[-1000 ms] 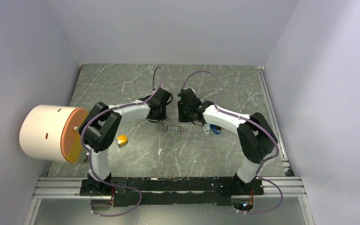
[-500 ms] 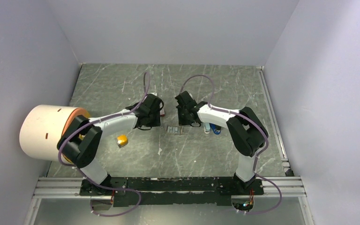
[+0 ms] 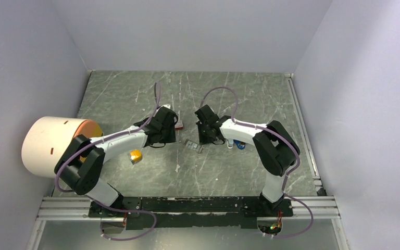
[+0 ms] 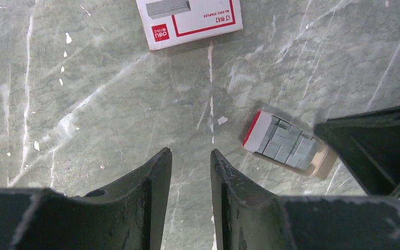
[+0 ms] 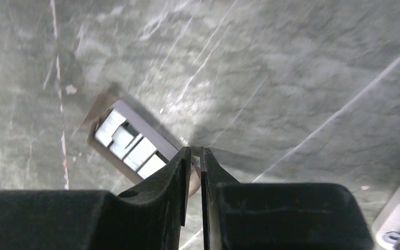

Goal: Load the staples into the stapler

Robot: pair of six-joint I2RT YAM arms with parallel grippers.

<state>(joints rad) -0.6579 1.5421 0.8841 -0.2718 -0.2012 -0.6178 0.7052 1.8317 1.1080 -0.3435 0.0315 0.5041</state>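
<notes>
Left pincer (image 4: pixel 190 156) is released: its 2 fingers (image 4: pixel 153 190) stand apart with bare desk (image 4: pixel 83 104) in the gap and nothing held. It hovers low, pointing down at the desk. The staples (image 4: pixel 284 143), a grey block of strips, sit in a small tan tray (image 4: pixel 327 162) with 1 red end. They are ahead and to the right of this pincer, near it but not touching. A red-and-white box (image 4: pixel 190 18) lies flat further ahead of the left pincer. Right pincer (image 5: pixel 192 152) is clenched down to a thin slit, with its tips at the near corner of the tray. A tan sliver shows in the slit, but I cannot tell if it really pinches the tray. From this pincer the staples lie just ahead and to the left, tilted. The stapler (image 3: pixel 240 144) is blue and lies on the desk to the right of the right pincer, beside that arm and untouched. A pale piece (image 3: pixel 229 143) lies just beside the stapler, on the pincer side. An orange block (image 3: pixel 135 155) sits behind and to the left of the left pincer. 1 big white cylinder (image 3: pixel 49 148) is further left.
</notes>
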